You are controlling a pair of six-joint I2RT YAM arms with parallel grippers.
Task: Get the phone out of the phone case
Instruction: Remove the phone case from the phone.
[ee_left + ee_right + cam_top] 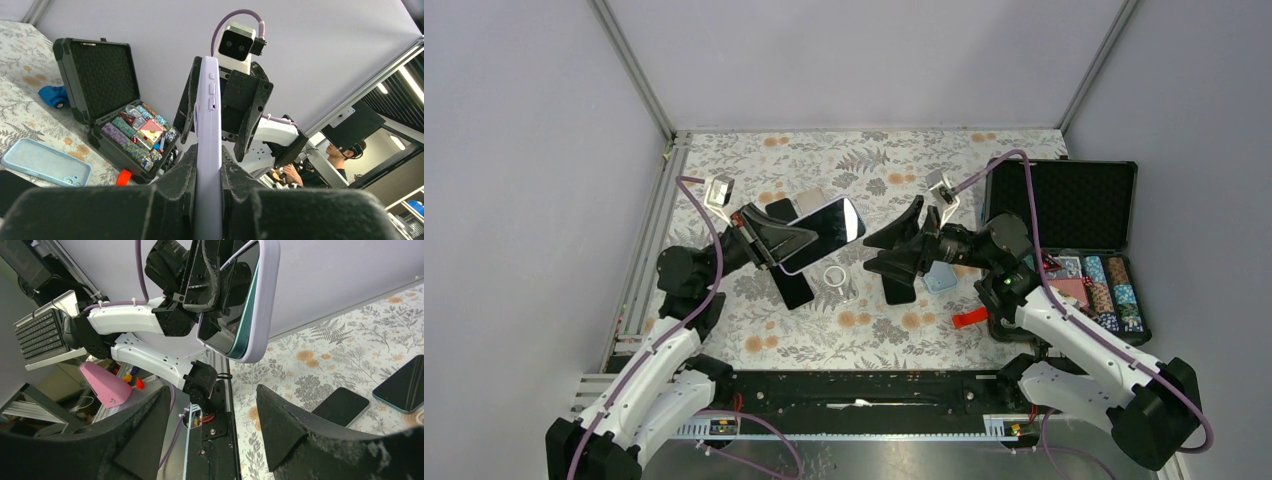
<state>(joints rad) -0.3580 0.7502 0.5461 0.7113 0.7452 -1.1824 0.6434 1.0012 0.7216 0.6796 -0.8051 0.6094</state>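
A phone with a dark screen sits in a lilac phone case (826, 231), held off the table. My left gripper (769, 238) is shut on one end of it. In the left wrist view the case's edge (208, 115) stands upright, clamped between both fingers, buttons facing me. My right gripper (869, 252) hovers just right of the phone's free end, open and holding nothing. From the right wrist the cased phone (242, 300) hangs above and beyond the spread fingers (145, 435), apart from them, with a teal rim showing inside the lilac case.
A black phone (792, 287) and a small clear ring (834, 275) lie under the held phone. A light-blue empty case (939, 278) lies under my right gripper. An open black box of poker chips (1064, 205) stands at right, with a red piece (971, 318) near it.
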